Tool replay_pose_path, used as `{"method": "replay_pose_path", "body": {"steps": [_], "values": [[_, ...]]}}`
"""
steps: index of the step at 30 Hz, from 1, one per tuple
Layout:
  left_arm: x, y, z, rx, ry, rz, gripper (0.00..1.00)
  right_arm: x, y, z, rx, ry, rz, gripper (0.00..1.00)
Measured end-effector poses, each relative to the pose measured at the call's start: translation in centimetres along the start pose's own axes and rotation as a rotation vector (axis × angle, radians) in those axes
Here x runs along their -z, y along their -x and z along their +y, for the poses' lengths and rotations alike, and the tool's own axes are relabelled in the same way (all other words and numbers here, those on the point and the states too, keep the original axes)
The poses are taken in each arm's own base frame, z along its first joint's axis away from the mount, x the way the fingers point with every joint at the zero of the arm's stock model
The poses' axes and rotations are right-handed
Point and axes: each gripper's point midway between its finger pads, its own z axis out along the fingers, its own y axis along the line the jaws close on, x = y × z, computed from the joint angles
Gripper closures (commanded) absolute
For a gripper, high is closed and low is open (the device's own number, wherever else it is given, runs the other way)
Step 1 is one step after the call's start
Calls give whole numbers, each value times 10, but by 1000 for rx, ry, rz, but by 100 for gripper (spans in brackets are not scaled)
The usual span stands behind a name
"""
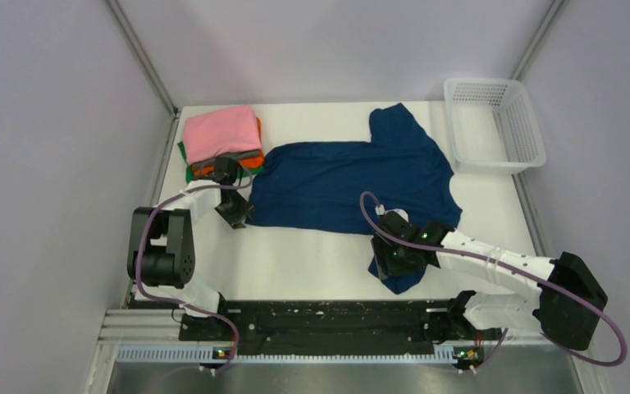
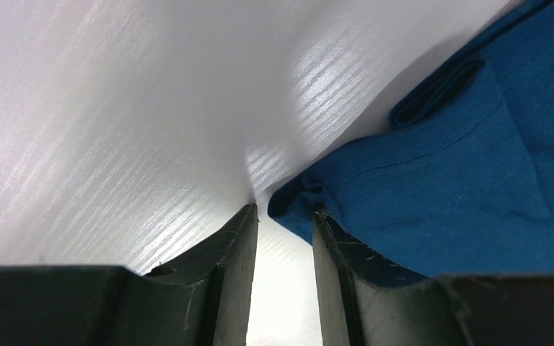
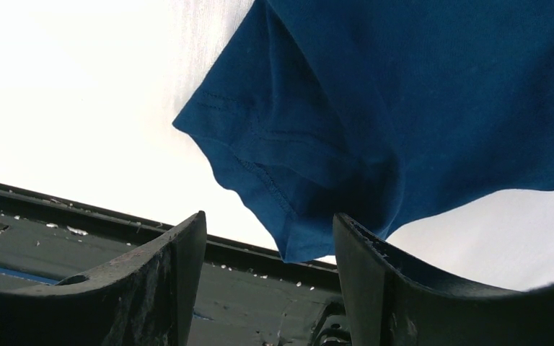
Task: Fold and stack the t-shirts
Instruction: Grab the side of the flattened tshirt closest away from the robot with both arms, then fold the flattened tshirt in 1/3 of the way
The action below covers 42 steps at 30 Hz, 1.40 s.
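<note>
Fingers (image 2: 234, 281) on the left gripper (image 2: 285, 213) are a little bit apart, and nothing is pinched between them. White table (image 2: 115, 108) shows through the gap. One corner of the navy t-shirt (image 2: 440, 194) lies right at the tip of one finger, but the gripper is not holding it.

From the top view, this gripper sits low at the near left corner of the navy t-shirt. The shirt is spread out flat in the middle of the table. One sleeve points to the far side. The other sleeve (image 3: 288, 180) points to the near side.

On the right gripper (image 3: 268, 216), the fingers (image 3: 177, 277) are wide apart. They are let go and grab nothing. The near sleeve hangs just past the fingertips, with its stitched edge facing the camera. Below it is the black rail (image 3: 79, 223) at the near edge of the table.

Folded shirts sit in a pile at the far left corner of the table, just beside the navy one. A pink t-shirt (image 1: 220, 131) is on top. An orange t-shirt (image 1: 253, 162) and a green t-shirt (image 1: 184, 153) peek out from under it.

At the far right corner stands a white basket (image 1: 476, 82), near the navy shirt but not touching it.
</note>
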Motion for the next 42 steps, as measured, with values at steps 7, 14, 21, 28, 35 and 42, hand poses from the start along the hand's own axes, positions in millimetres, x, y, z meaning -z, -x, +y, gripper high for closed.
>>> {"method": "replay_pose_path", "body": {"steps": [7,14,21,28,35,42], "values": [[-2,8,-11,-6,-21,-10,63,0,-1,-1,-3,-4,2,36],[-10,21,-30,-16,-58,-22,100,-3,-2,-4,-2,-30,11,36],[-10,21,-35,-32,-83,-23,100,-6,-6,-7,0,-43,33,40],[-2,1,-9,-36,-78,-24,100,-22,-24,-13,10,-71,102,42],[6,-18,14,-35,-73,-17,100,-27,-28,-15,25,-82,131,49],[14,-33,33,-33,-50,-2,100,-25,-35,-23,-37,-131,134,100]]}}
